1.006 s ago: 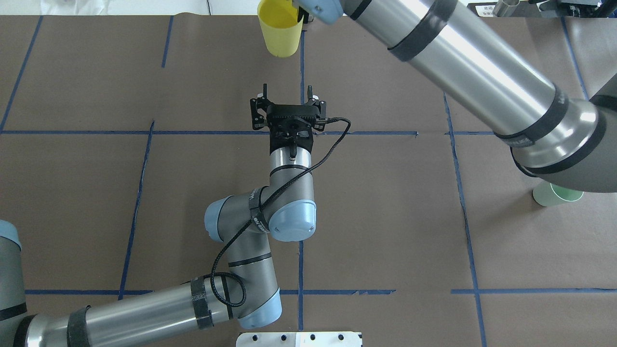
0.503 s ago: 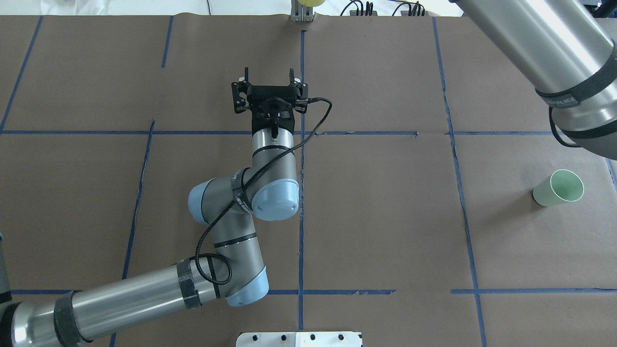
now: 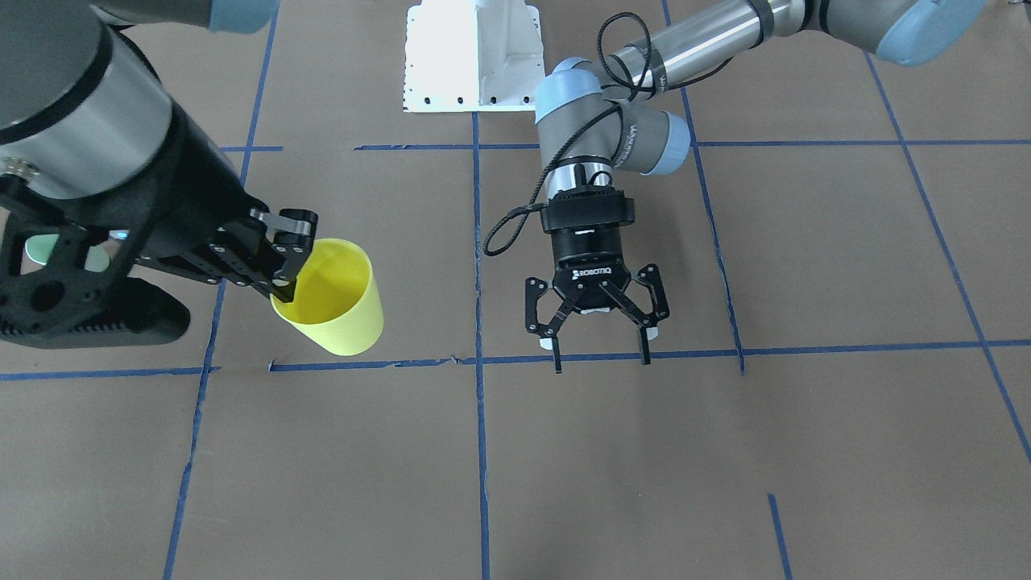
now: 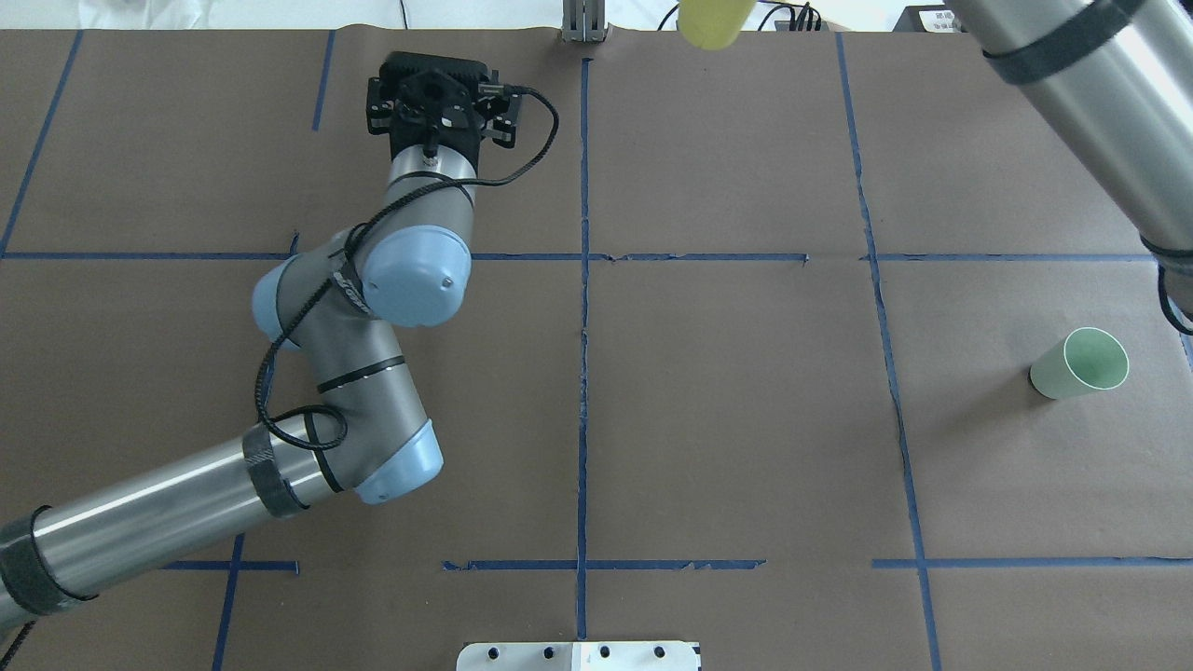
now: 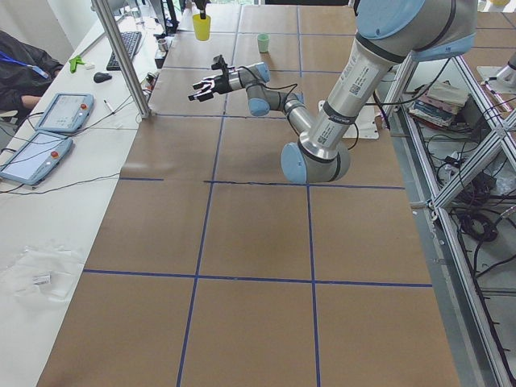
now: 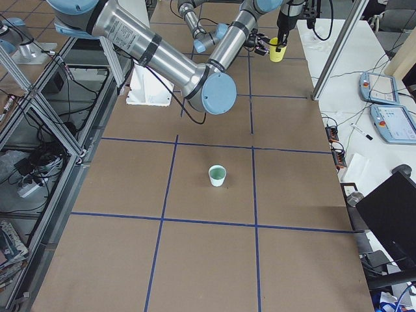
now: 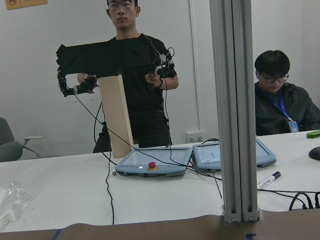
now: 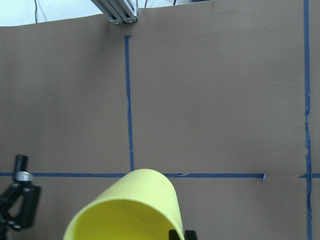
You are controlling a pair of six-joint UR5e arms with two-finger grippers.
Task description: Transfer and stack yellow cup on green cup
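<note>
since a second ago the left gripper (image 3: 600, 351) has swung away from the middle of the desk (image 4: 727, 419) toward the far edge and further to the robot's left. the right arm has pulled back to its own side, so the green cup (image 4: 1081, 363) it was covering is now in plain sight. the yellow cup (image 3: 334, 300) has travelled with it to the right along the far edge.

the right gripper (image 3: 290, 262) holds the yellow cup in the air above the brown, blue-taped desk. its jaws pinch the cup's wall at the rim, one finger inside and one outside. the cup hangs tilted, its open mouth turned toward the gripper. in the right wrist view the cup fills the bottom of the frame, above a crossing of blue tape lines.

the left gripper holds nothing, and its jaws are spread wide, pointing toward the far edge of the desk.

the green cup stands upright on the desk, mouth up, on the robot's right side and well apart from the yellow cup and both grippers.
</note>
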